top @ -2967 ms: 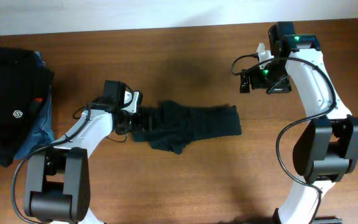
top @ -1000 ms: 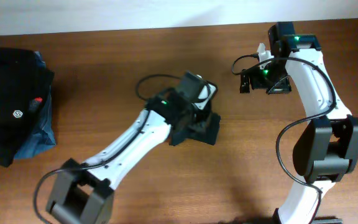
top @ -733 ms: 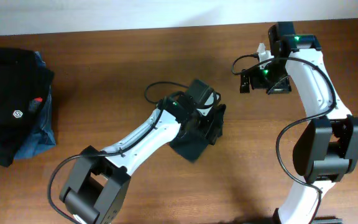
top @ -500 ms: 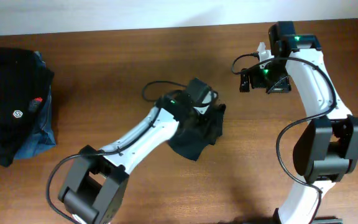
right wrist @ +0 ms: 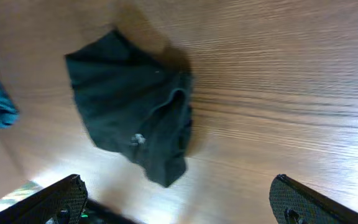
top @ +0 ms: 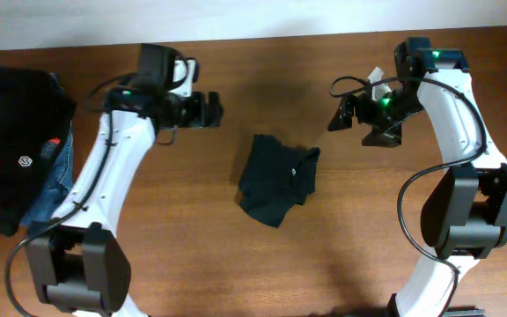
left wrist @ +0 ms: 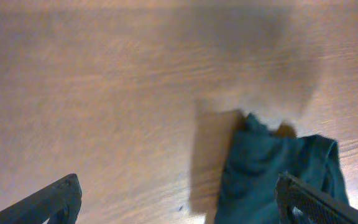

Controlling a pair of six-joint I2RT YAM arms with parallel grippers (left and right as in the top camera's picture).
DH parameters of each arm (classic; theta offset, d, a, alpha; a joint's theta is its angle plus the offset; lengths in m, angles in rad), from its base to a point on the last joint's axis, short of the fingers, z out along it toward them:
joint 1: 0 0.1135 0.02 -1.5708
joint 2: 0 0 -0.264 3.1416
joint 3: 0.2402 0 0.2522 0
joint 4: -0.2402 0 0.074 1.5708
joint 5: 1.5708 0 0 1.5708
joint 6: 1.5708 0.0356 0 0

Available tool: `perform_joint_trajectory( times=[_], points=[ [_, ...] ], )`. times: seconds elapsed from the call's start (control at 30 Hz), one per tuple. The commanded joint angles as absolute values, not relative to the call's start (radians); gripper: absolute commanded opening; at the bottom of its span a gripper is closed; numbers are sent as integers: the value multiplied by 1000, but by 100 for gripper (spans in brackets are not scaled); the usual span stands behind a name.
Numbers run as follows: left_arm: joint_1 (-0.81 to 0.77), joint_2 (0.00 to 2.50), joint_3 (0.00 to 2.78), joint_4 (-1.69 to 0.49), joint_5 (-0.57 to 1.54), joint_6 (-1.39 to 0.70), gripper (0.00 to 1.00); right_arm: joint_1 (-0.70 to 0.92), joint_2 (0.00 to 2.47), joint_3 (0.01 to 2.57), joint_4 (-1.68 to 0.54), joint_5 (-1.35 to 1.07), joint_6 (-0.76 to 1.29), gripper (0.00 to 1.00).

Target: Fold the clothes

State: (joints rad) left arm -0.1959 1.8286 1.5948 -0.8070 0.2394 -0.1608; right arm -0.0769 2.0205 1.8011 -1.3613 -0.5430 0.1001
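- The dark green fabric garment (top: 275, 179) lies in the middle of the brown wooden table (top: 201, 255). It forms a compact, slightly rumpled bundle with one corner pointing near.
- Nothing touches the garment. Both arms stand apart from it.
- The left gripper (top: 208, 110) hovers to the far left of the garment. Its fingers (left wrist: 55, 199) are spread wide in the left wrist view, with only table and garment showing between them.
- The right gripper (top: 346, 119) hovers to the far right of the garment. Its fingers (right wrist: 58, 198) are likewise spread wide and carry nothing.
- A stack of black and blue clothes (top: 11, 150) sits at the left edge of the table, well apart from the garment.
- Step in hand, as judged: the fold of this garment appears complete or nearly so, with both grippers released.
- Next move, as judged: either flatten the raised right-hand edge, or grasp the bundle through all of its layers and carry it left to the stack.
- Requirement: a shallow grasp on the top layer alone is likely to unfold the bundle.
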Motion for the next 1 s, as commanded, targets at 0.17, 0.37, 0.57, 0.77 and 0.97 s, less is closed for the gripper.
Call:
perform_joint_trajectory(
  times=[0.17,0.37,0.57,0.77,0.97],
  points=[
    [-154,1807,1601,-889,236,-84,99,-78,2016,1578,-1279,-627,280,99],
    [-154,1807,1601,-895,182,-84,99,-78,2016,1383,-1100,-655,290,99],
    [-154,1818,1599,-895,167,-84,99,-71,2015,1380,-1061,-639,278,99],
    [-154,1823,1598,-895,132,-84,99,35,2015,1380,-1005,-636,325,99],
    [-151,1823,1598,-894,44,-84,99,174,2015,1380,-888,-635,455,99]
  ],
)
